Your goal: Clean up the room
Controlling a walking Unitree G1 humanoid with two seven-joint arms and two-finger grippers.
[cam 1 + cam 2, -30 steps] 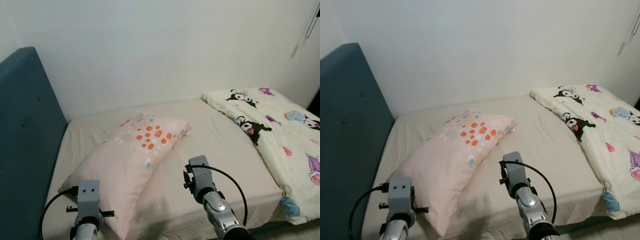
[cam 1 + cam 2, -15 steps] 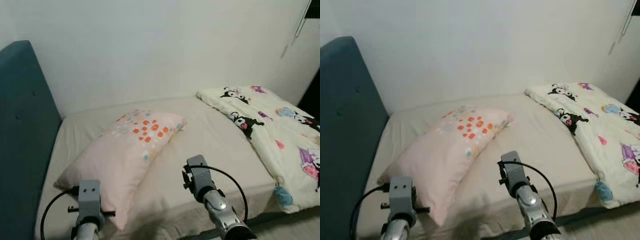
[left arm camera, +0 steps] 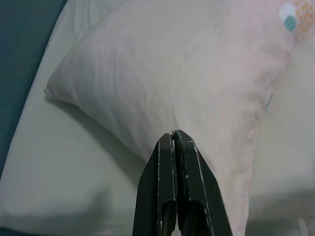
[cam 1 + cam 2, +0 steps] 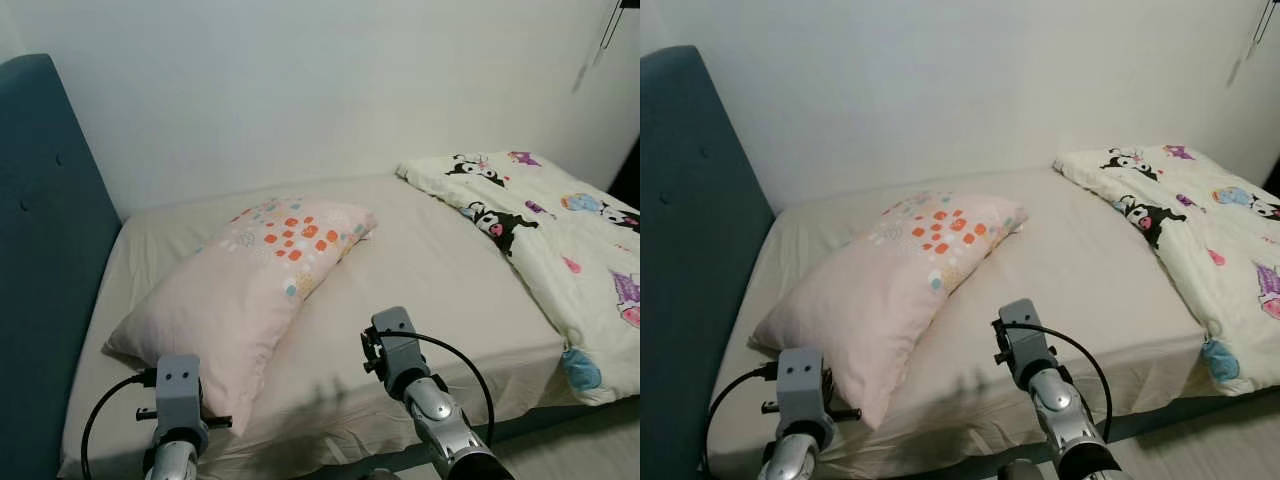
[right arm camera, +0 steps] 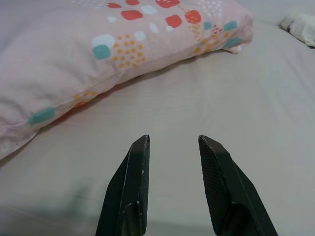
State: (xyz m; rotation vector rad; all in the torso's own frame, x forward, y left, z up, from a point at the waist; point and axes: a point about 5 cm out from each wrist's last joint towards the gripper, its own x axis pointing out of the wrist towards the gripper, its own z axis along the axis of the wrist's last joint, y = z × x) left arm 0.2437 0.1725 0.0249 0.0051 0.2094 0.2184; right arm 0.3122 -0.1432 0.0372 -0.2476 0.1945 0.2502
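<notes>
Left gripper (image 3: 174, 135) first: its jaws are pressed flat together, holding nothing, the tips poised just above the near edge of the pink pillow (image 4: 240, 290). Over to the right gripper (image 5: 172, 142), and here the jaws stand apart with a clear gap, empty, hovering over bare beige sheet (image 5: 197, 98), the pillow's spotted end lying ahead at about eleven o'clock from the fingertips. From the head camera, both silver arms reach in from six o'clock, the left one at about seven, the right one at about five, each wrist trailing a black cable. The pillow lies diagonally on the bed (image 4: 440, 280), its plain pink end near the left arm and its orange, teal and white spotted end pointing toward one o'clock, resting flat on the sheet. At about three o'clock, a cream quilt (image 4: 560, 240) printed with cartoon characters is spread along the right side of the mattress, its near corner draped over the bed's edge, well apart from the pillow. A dark teal headboard (image 4: 45, 270) rises at nine o'clock, and a plain white wall (image 4: 320, 90) runs behind the bed at twelve.
</notes>
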